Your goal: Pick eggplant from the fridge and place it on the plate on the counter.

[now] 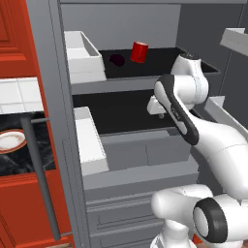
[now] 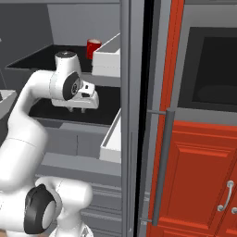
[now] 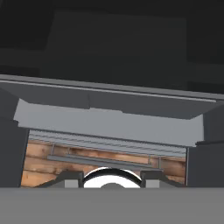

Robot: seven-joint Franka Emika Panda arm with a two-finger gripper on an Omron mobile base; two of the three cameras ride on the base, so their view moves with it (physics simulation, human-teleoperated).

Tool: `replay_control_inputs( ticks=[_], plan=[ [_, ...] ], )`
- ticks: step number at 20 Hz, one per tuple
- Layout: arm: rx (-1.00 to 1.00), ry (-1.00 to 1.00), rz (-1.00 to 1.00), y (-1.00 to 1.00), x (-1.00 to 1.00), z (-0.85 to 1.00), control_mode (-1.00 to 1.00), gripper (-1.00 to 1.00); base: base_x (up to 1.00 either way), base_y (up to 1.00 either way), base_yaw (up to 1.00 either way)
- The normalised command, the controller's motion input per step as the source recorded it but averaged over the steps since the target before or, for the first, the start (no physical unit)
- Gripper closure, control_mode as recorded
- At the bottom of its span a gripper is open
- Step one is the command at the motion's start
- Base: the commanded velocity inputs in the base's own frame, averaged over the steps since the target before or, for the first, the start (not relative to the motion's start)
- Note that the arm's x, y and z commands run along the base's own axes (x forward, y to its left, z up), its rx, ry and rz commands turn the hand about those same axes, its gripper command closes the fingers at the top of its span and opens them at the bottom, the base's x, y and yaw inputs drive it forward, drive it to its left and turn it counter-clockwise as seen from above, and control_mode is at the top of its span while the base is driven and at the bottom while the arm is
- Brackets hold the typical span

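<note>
The claw [image 2: 77,109] is hanging open and empty over the lower black shelf [image 1: 121,114] inside the fridge [image 1: 58,121]. The eggplant [image 1: 117,59] is lying on the shelf above, well behind the claw, just beside the red can [image 1: 139,51]. The left base view is also showing the plate [image 1: 10,140] sitting on the desk [image 1: 19,162]
</note>
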Motion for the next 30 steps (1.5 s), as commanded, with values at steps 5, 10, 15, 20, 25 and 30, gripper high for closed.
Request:
replay_control_inputs(
  ticks=[5, 10, 15, 20, 25, 30],
  plan=[
    [0.0, -0.14, 0.0, 0.01, -0.09, 0.06, -1.0, -1.0, 0.0, 0.0, 0.0],
    [0.0, -0.31, 0.03, 0.12, -0.18, 0.23, -1.0, -1.0, 0.0, 0.0, 0.0],
    [0.0, -0.23, 0.03, 0.18, -0.13, 0.32, -1.0, -1.0, 0.0, 0.0, 0.0],
    [0.0, -0.09, 0.01, 0.29, -0.01, 0.52, -1.0, -1.0, 0.0, 0.0, 0.0],
    [0.0, -0.07, 0.0, 0.29, 0.0, 0.47, -1.0, -1.0, 0.0, 0.0, 0.0],
    [0.0, -0.09, 0.05, 0.25, 0.0, 0.3, -1.0, -1.0, 0.0, 0.0, 0.0]
  ],
)
